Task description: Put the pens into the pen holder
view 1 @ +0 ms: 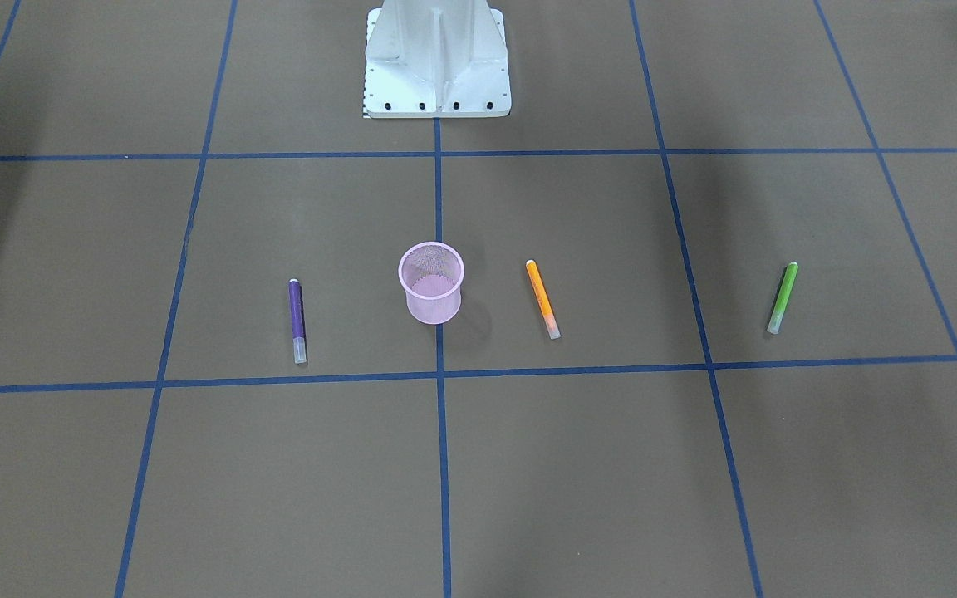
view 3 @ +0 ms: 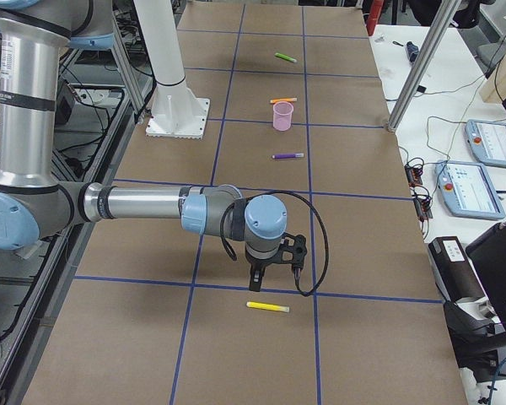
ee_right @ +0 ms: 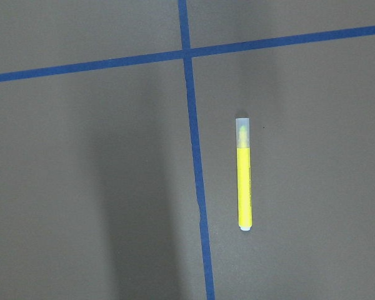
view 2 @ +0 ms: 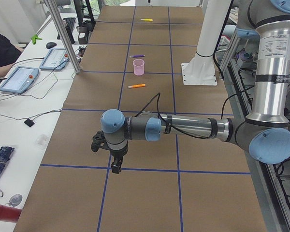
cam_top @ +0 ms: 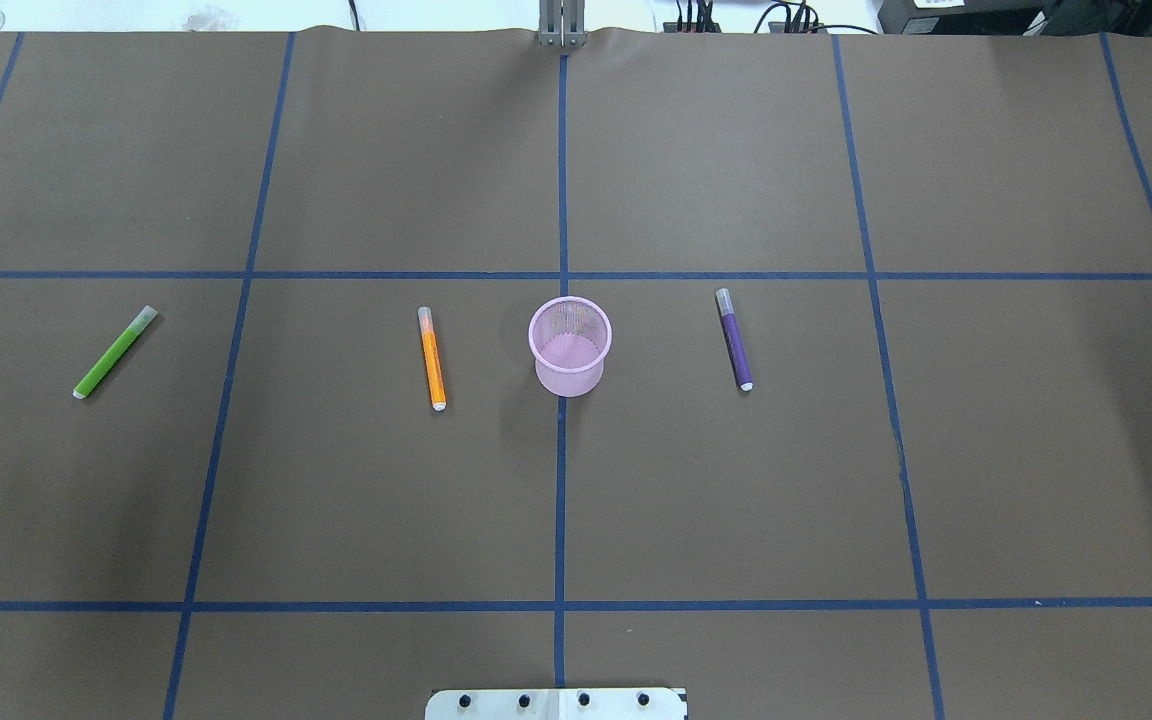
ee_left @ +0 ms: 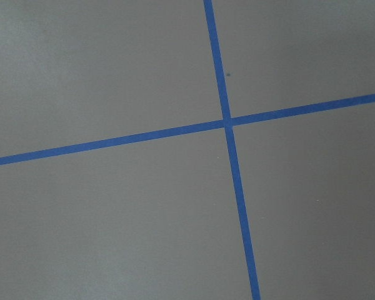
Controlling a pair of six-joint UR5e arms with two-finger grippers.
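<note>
Yellow pen [view 3: 267, 306] flat, near but apart from the right fingers [view 3: 255, 279]

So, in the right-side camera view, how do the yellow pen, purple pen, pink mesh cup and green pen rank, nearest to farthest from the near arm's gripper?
From the right gripper:
1. Slim yellow pen, close by at the near end.
2. Slim purple pen, mid-table.
3. Pink wire-mesh round pen holder, just beyond it.
4. Slim green pen, far end.
</note>
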